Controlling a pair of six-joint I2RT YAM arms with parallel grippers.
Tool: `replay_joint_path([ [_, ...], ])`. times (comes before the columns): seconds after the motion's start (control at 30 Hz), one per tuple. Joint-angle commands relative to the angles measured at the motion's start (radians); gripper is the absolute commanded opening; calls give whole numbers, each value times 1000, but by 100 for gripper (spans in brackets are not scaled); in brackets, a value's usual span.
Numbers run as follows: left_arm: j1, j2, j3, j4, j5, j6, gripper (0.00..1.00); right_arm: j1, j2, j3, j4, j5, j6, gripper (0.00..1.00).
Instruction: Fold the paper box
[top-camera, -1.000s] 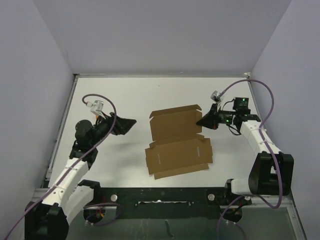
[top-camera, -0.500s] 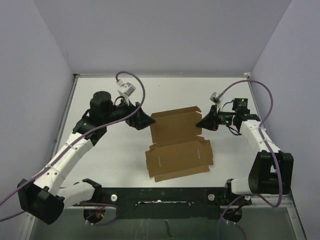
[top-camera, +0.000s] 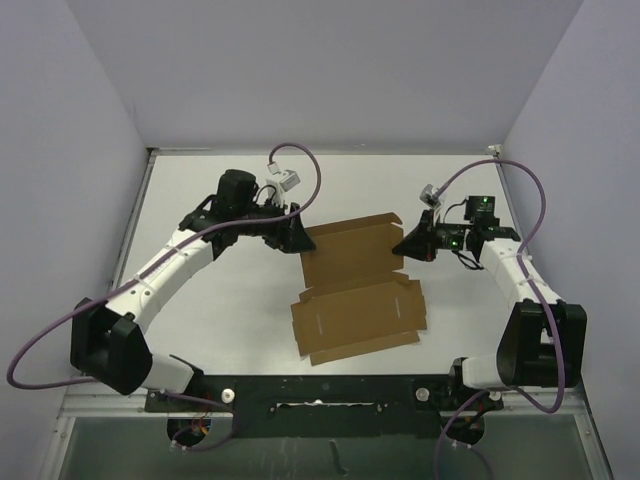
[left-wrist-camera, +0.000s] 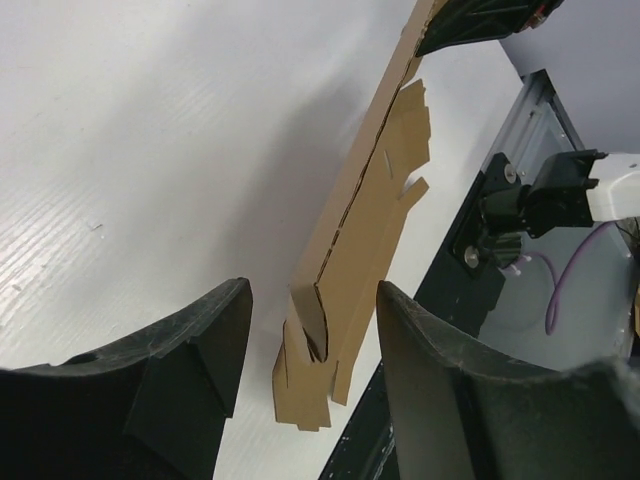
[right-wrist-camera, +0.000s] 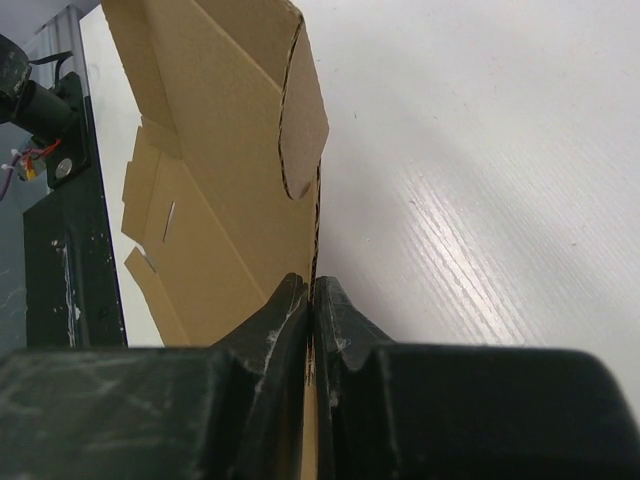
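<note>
The paper box is a flat brown die-cut sheet lying mid-table, with its far panel raised at an angle. My right gripper is shut on that panel's right edge; in the right wrist view its gripper pinches the thin cardboard between both pads. My left gripper sits at the panel's left edge. In the left wrist view this gripper is open, its jaws straddling the sheet's end flap with a gap on each side.
The white table is walled at the back and both sides. A black base rail runs along the near edge. Purple cables loop over both arms. The right arm's base shows to the right of the sheet.
My left arm has swung from the table's left side to the raised panel's left edge, and its jaws have narrowed. The right gripper has kept its grip and place.
</note>
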Motion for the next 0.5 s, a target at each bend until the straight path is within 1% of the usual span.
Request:
replay_joint_path([
  [0.0,-2,48,72,57,116,1,49,8,5,45,3,-44,-26,0],
  [0.27,-1,123,106,62,175,-17,33,10,6,48,-5,-50,-33,0],
  [0.3,-1,131,111,63,184,-17,29,11,6,48,-5,-51,-34,0],
  [0.47,-1,140,114,69,201,-14,13,10,6,48,-7,-53,-36,0],
])
